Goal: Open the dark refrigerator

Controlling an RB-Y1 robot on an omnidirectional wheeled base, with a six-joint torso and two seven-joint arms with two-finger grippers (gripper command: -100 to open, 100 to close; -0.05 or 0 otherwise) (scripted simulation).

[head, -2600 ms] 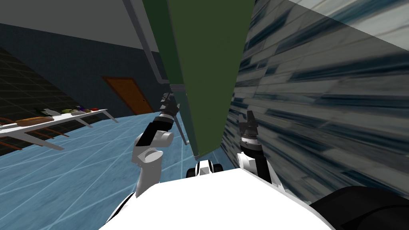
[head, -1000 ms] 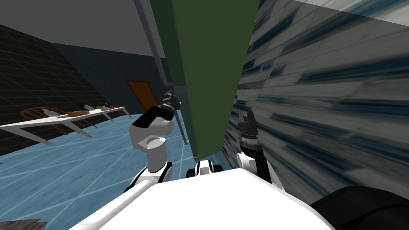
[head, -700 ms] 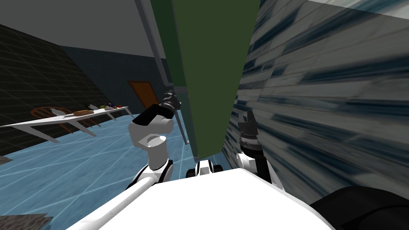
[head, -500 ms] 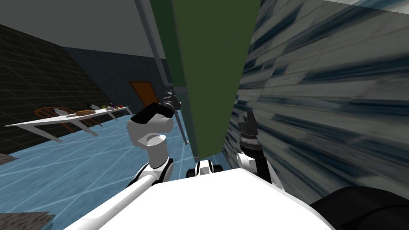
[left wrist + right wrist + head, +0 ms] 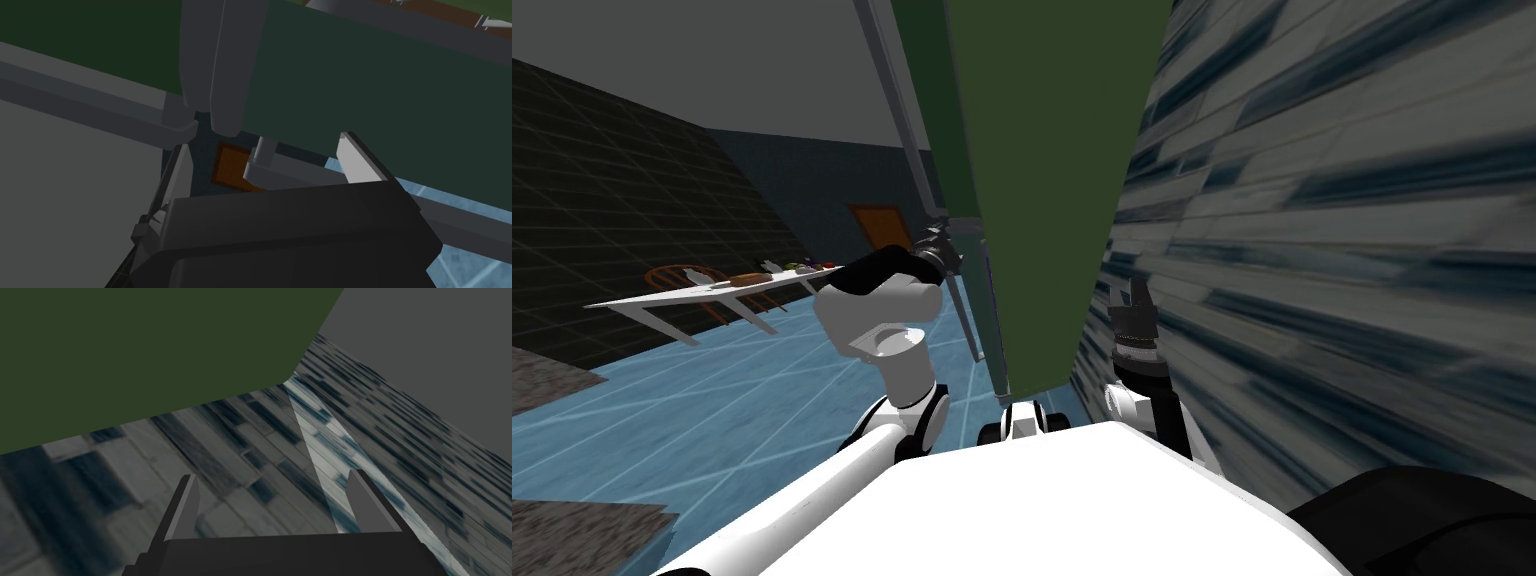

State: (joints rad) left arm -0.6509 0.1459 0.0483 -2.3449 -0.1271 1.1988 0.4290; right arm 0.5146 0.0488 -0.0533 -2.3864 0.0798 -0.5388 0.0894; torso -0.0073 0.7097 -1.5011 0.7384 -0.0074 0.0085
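Left wrist view: handle (image 5: 296, 175) behind tool (image 5: 263, 142)

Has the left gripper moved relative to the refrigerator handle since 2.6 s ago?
Yes. The left gripper has crept up the lower handle, nearer its top end on the green refrigerator.

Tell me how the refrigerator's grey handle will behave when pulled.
The grey handle looks like a rigid bar on posts, so it likely won't flex. Smooth, it may slip unless the open left gripper shuts. The tall refrigerator suggests a heavy door.
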